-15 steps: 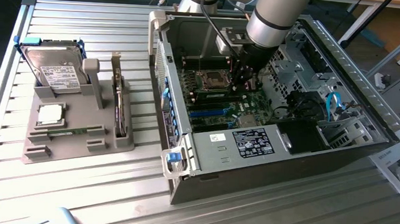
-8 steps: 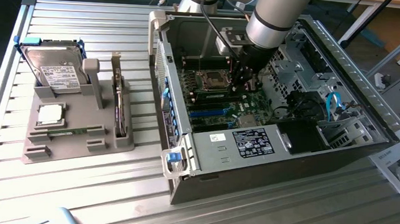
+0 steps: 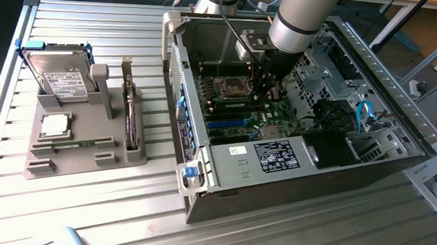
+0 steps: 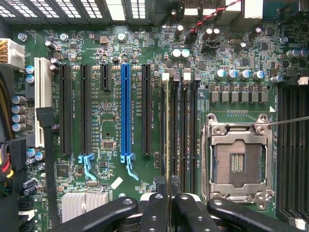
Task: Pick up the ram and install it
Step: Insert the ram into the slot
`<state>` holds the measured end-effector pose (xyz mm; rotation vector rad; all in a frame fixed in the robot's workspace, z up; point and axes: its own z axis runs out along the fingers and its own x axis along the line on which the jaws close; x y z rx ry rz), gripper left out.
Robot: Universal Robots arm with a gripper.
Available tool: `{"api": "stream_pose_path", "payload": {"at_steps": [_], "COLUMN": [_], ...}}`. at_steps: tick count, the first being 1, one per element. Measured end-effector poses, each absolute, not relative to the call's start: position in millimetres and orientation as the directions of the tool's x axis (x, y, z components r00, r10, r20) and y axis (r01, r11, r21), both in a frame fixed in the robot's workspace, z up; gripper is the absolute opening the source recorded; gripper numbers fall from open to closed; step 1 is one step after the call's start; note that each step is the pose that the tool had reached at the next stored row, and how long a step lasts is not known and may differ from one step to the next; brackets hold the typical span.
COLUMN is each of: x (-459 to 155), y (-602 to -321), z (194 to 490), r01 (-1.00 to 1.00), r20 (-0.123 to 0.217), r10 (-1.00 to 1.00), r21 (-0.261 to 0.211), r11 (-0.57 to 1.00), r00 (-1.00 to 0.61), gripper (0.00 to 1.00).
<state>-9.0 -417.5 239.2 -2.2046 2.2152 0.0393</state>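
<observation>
The gripper (image 4: 170,189) is pinched narrow on the ram (image 4: 167,125), which stands edge-on along the outermost of the DIMM slots (image 4: 186,125), beside the open CPU socket (image 4: 240,159). The ram looks light, stiff and brittle. It is best held by its bare top edge and pressed evenly, never twisted. Farther off, the grey parts tray (image 3: 62,165) sits on the bench (image 3: 89,216).

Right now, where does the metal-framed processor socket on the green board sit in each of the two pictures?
Exterior view: the processor socket lies inside the open case, just to the exterior view's left of the gripper.
Wrist view: the processor socket lies beside the dark memory slots, on their side away from the blue slot.
Shared landmark: the blue slot.
</observation>
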Motion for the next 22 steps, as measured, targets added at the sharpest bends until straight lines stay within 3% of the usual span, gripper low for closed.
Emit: {"api": "stream_pose_path", "payload": {"at_steps": [19,21,22], "x": [-10.3,-10.3,-10.3], "y": [-417.5,-417.5,-417.5], "z": [232.6,232.5,232.5], "r01": [-1.000,-1.000,-1.000], "r20": [-0.029,-0.028,-0.028], "r10": [-1.000,-1.000,-1.000], "r21": [0.006,0.006,0.006], "r11": [0.006,0.006,0.006], "r00": [-0.006,-0.006,-0.006], "gripper": [0.12,0.13,0.18]}}
